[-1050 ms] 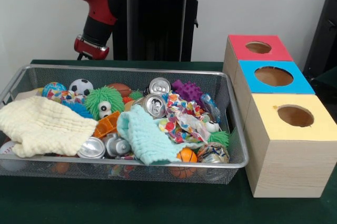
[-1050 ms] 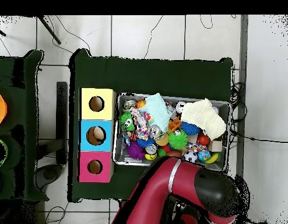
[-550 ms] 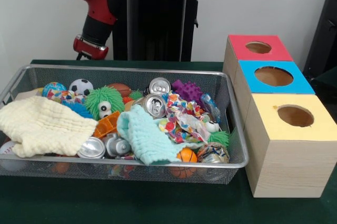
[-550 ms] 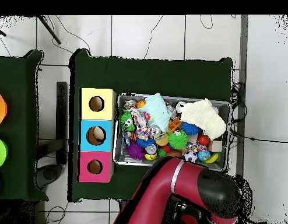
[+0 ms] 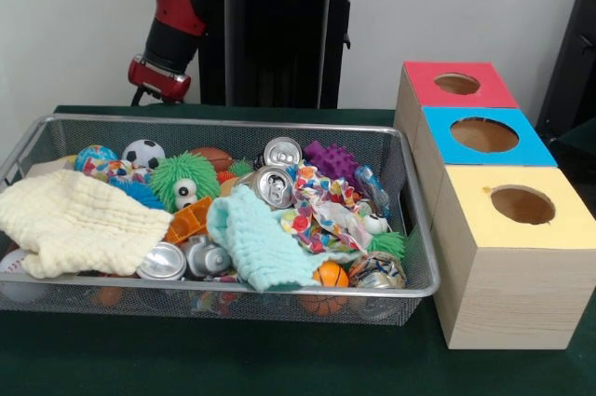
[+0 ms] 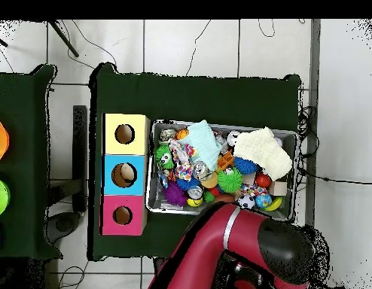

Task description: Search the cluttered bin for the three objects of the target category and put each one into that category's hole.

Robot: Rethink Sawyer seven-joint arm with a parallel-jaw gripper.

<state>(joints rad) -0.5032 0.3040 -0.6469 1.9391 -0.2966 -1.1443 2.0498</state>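
Silver wire-mesh bin (image 5: 414, 286) holds a dense heap of toys, cloths and cans on the dark green table covering (image 5: 233, 359). At about 9 o'clock in the bin lies a pale yellow waffle-weave cloth (image 5: 79, 221); at 6 o'clock, a light turquoise cloth (image 5: 261, 245). Between them lie two silver drink cans on their sides (image 5: 186, 260), and two more silver cans (image 5: 277, 170) sit toward 12 o'clock, their tops facing the viewer. A fuzzy green ball with googly eyes (image 5: 183, 180) sits toward 11 o'clock, with a black-and-white soccer ball (image 5: 143, 154) just beside it at its 10 o'clock. A small orange basketball (image 5: 330, 275) rests against the near wall at 5 o'clock.

At 3 o'clock of the bin stand three wooden boxes in a row, each with a round hole on top: yellow-topped box (image 5: 520, 206) nearest, blue-topped box (image 5: 482, 136) in the middle, red-topped box (image 5: 456, 85) farthest.

Red and black robot arm (image 5: 172, 14) hangs above the bin's far edge at 11 o'clock, clear of the contents. Whether its pincer is apart or together cannot be told.
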